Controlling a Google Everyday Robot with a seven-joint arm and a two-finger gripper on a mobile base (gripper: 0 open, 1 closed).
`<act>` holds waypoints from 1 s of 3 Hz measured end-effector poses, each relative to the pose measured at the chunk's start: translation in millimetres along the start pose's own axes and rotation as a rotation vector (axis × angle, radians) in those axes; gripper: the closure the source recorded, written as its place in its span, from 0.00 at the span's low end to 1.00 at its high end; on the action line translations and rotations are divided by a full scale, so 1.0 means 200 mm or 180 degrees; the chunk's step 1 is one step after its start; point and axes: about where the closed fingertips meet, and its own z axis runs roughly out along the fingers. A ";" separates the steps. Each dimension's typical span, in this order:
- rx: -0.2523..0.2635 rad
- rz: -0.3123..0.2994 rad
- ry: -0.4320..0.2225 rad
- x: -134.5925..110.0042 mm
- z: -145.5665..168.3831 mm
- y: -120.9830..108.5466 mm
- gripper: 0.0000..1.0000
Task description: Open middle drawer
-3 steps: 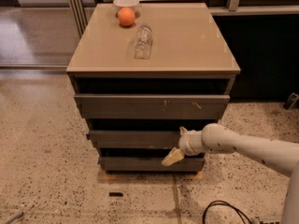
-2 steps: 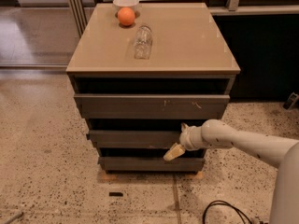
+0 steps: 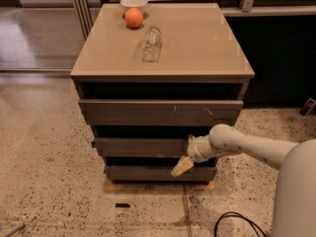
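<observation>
Tan-topped table with three grey drawer fronts stacked underneath. Pale robot arm reaches in from the right. Scratched top drawer is widest. The middle drawer sits just below it, above the bottom drawer. Hand is at the middle drawer's right end, against the front; cannot tell its grip. On the table: clear bottle lying down, white bowl, orange just beside the bowl.

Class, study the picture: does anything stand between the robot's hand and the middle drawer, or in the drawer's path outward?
Nothing visible does. The hand is at the right end of the front of the middle drawer, and nothing stands ahead of that front at its height.
</observation>
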 end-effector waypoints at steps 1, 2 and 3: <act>-0.0129 0.0039 0.0035 0.01 -0.02 0.06 0.00; -0.0130 0.0039 0.0034 0.01 -0.02 0.06 0.00; -0.0282 0.0050 -0.0008 0.05 -0.03 0.11 0.00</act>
